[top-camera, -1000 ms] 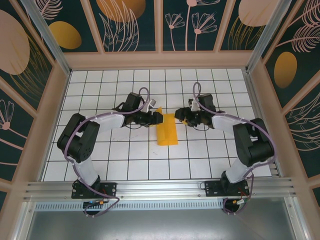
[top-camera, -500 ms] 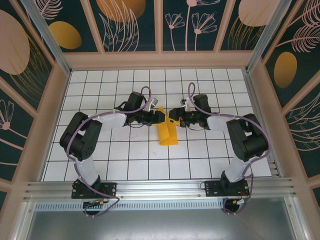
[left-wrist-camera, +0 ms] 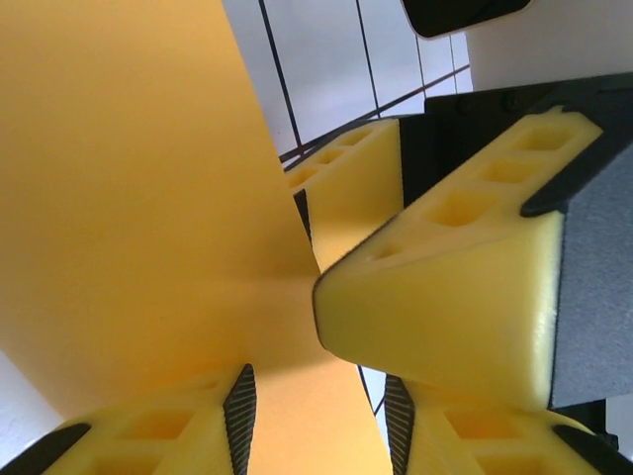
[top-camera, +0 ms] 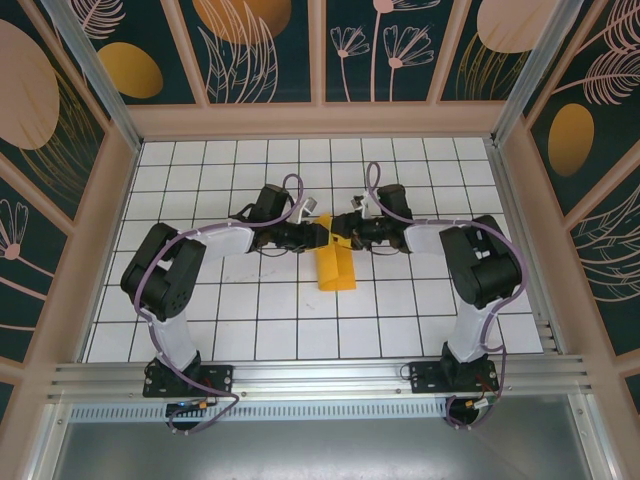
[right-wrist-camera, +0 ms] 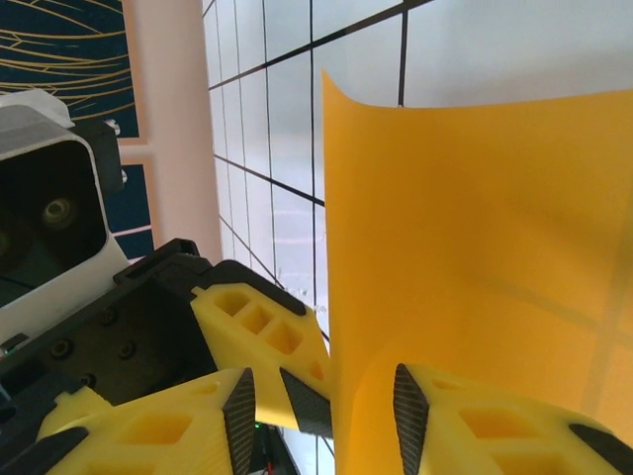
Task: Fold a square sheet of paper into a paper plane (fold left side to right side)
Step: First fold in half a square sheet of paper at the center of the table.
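Left gripper (left-wrist-camera: 316, 435) first: its jaws are seen part-way apart, with orange paper filling the gap between the ribbed pads. Whether that paper is truly pinched cannot be told. It is the same with the right gripper (right-wrist-camera: 321, 435): paper is threaded between jaws that are not closed up, and a firm hold cannot be confirmed. The two claws are met nose to nose just above the middle of the white tiled table (top-camera: 250, 330), the left one a touch left of that middle and the right one a touch right.

And the square sheet of paper (top-camera: 337, 272) is found at the table's middle. It is laid out as a narrow upright strip, its far end lifted off the table and curled up between the two claws.

On progress, the side-to-side fold is judged to be under way or nearly made, since a slim rectangle is shown instead of a full square. No pointed nose, no centre ridge and no wings can be made out, so most of the plane is judged to be left.

The count: one sheet, two grippers, two arms, and no finished plane.
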Robot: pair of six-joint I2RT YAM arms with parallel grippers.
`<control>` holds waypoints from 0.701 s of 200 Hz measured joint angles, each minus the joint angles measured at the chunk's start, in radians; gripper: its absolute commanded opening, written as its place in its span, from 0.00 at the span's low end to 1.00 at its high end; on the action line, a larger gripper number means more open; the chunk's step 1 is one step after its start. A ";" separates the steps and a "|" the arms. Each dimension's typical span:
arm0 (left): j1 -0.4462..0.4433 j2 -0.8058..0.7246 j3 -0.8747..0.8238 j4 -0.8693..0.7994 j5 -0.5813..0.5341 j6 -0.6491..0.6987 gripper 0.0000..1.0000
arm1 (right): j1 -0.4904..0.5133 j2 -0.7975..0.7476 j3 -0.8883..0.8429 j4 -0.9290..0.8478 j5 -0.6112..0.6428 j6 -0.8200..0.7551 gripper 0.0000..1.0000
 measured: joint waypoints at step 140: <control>-0.002 -0.104 0.000 -0.161 -0.289 0.038 0.57 | -0.038 0.012 0.027 -0.211 0.113 -0.143 0.04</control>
